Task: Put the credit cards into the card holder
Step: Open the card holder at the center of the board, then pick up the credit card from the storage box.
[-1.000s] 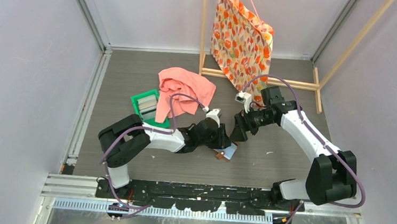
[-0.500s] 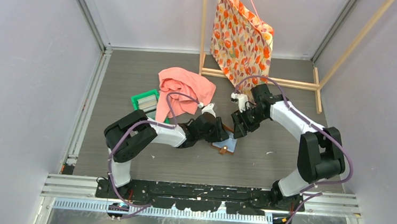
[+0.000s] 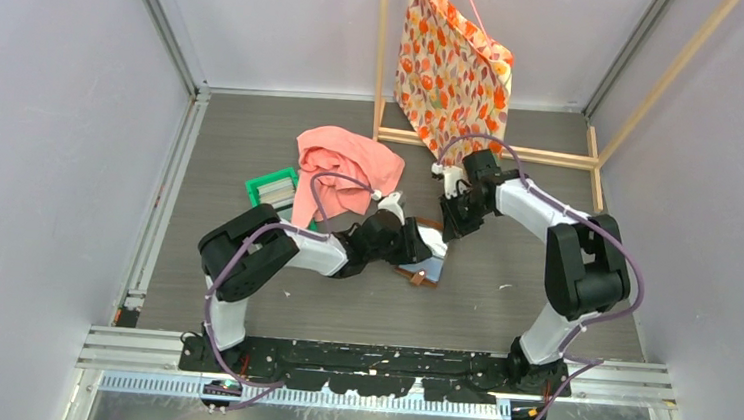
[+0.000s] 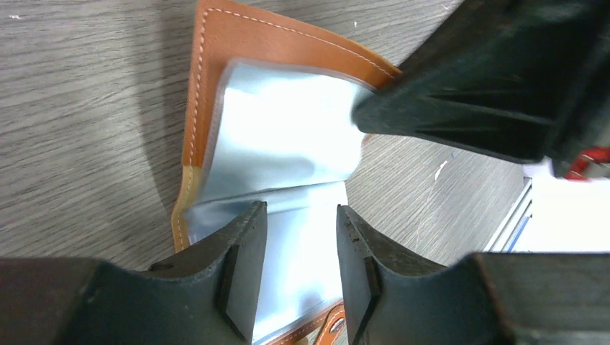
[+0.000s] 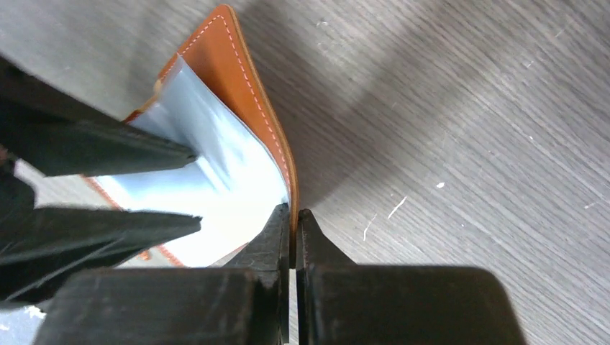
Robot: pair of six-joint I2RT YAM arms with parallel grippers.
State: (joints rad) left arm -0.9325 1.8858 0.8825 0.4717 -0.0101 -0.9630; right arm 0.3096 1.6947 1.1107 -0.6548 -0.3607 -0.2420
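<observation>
The card holder [image 3: 425,268], a brown leather wallet, lies open on the table with its pale grey pockets [image 4: 288,136] up. My right gripper [image 5: 293,210] is shut on the edge of its brown cover [image 5: 248,79], which stands lifted off the table. My left gripper [image 4: 301,208] hovers open over the pockets, a finger on each side of a pale sleeve. In the top view both grippers meet over the wallet, the left [image 3: 423,242] and the right [image 3: 449,226]. The credit cards [image 3: 274,193] lie in a green tray, grey and white.
The green tray [image 3: 256,193] sits behind the left arm, partly under a pink cloth [image 3: 346,166]. A patterned cloth [image 3: 455,66] hangs on a wooden rack [image 3: 553,156] at the back. Walls close in both sides.
My right gripper has gone from open to shut on the wallet's cover edge, its arm lowered to it. The left gripper has opened a little and shifted with the wallet toward the back.
</observation>
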